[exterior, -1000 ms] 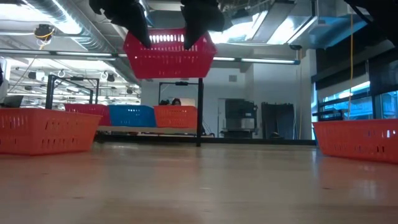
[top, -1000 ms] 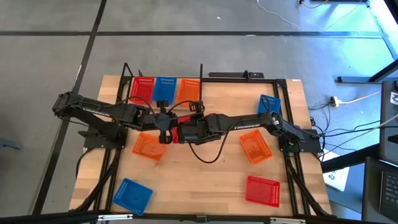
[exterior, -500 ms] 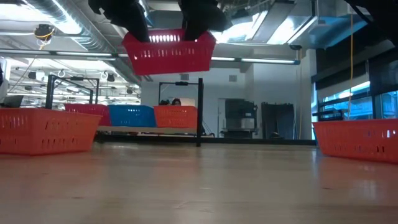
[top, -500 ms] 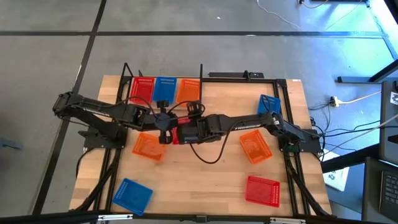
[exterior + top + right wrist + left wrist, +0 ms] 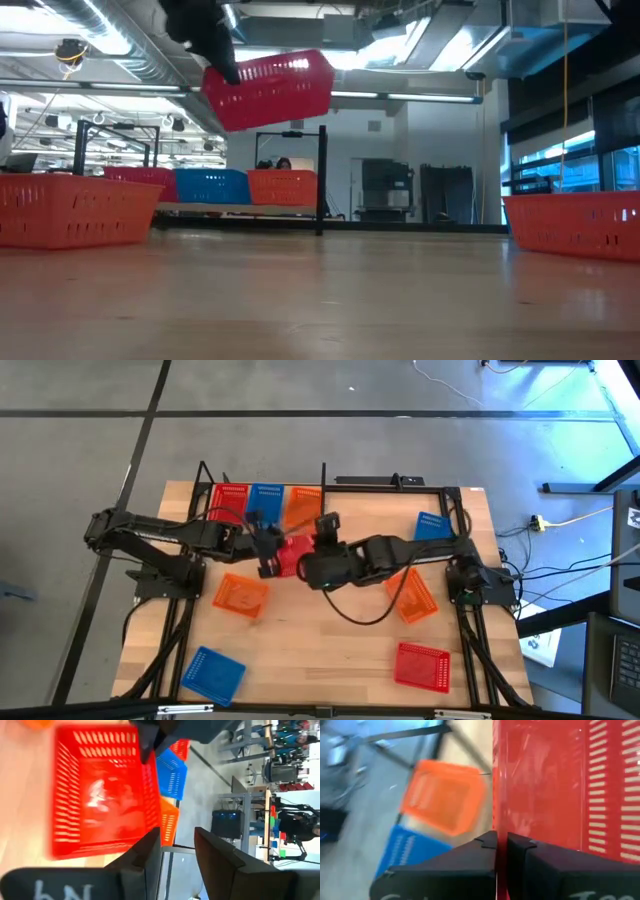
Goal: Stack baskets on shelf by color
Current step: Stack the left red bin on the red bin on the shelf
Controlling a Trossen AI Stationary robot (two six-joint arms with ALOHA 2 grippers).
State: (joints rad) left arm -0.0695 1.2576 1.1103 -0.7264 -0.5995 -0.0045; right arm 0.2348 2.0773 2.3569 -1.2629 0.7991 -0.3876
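Nearest me on the table [image 5: 330, 650] I see a blue basket [image 5: 212, 672] at the near left and a red basket [image 5: 422, 664] at the near right. Farther in lie an orange basket [image 5: 239, 596] on the left and a tilted orange one [image 5: 412, 593] on the right.

Above mid-table, my left gripper [image 5: 270, 552] holds the lifted red basket [image 5: 268, 89] in the air, tilted, its left end lower than its right. In the left wrist view the two fingers [image 5: 517, 851] are pressed together on the basket's wall, rim pinched between them. My right gripper [image 5: 327, 525] sits just right of that basket, fingers [image 5: 212, 854] spread and off it; the basket lies beyond their tips.

At the far left, the shelf [image 5: 262, 485] carries red, blue and orange baskets side by side. Another blue basket [image 5: 432, 525] lies far right.
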